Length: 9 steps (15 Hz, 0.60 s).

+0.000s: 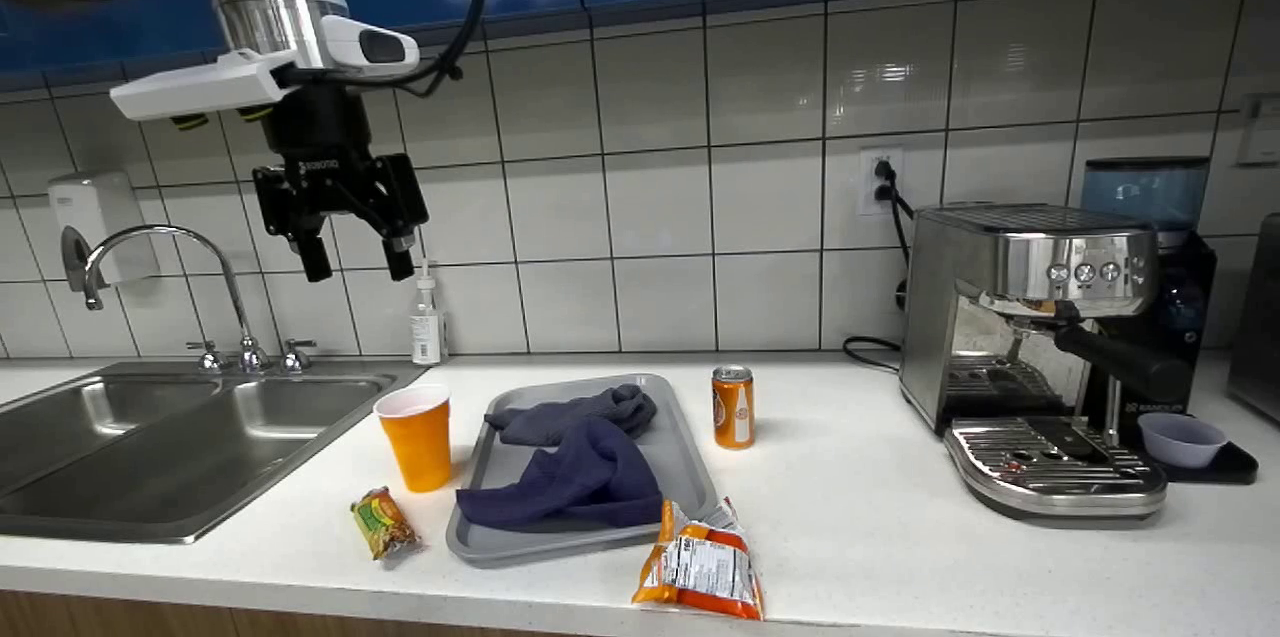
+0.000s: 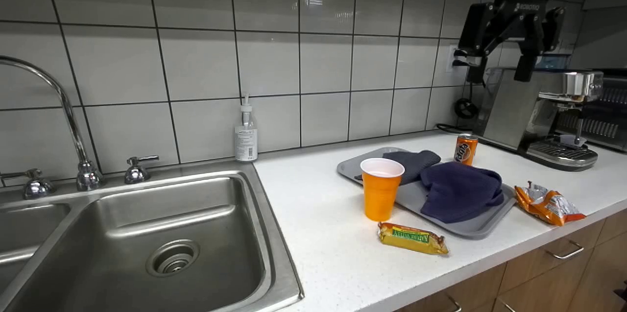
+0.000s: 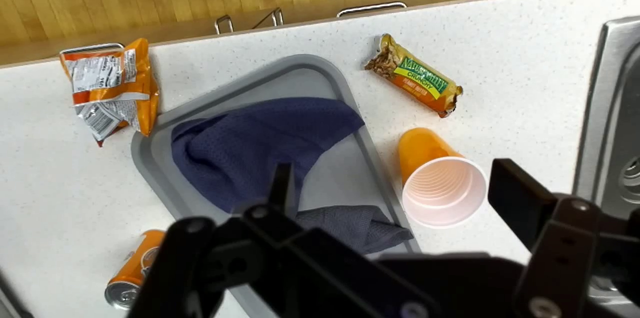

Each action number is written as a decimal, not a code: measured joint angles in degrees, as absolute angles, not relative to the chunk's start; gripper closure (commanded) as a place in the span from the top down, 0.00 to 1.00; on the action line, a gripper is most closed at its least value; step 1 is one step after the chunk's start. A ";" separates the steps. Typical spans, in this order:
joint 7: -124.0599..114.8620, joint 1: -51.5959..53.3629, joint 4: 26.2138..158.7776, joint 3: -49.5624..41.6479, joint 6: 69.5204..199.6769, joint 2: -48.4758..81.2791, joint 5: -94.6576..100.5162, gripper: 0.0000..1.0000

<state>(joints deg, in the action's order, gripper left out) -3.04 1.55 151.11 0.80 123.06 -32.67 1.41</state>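
Gripper (image 1: pixel 358 269) wide, empty, above countertop (image 1: pixel 850 537). Orange plastic cup (image 2: pixel 379 197) upright on countertop, just beside gray tray (image 3: pixel 340 170). Judged light, thin-walled, easily crushed; best hold: gentle squeeze around upper half.

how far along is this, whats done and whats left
Looks done, as far as one can judge: the navy cloth and dark gray cloth lie on the tray. In hand: nothing; the gripper hangs open above the counter, apart from everything. Perhaps left: the orange cup, wrapped bar and orange can, all on the counter off the tray, and the snack bag at the tray's corner.
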 measured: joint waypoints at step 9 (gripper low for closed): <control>-2.87 1.30 151.47 -0.76 131.74 -30.07 1.52 1.00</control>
<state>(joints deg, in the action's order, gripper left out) -2.87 1.30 151.47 -0.76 131.74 -30.07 1.52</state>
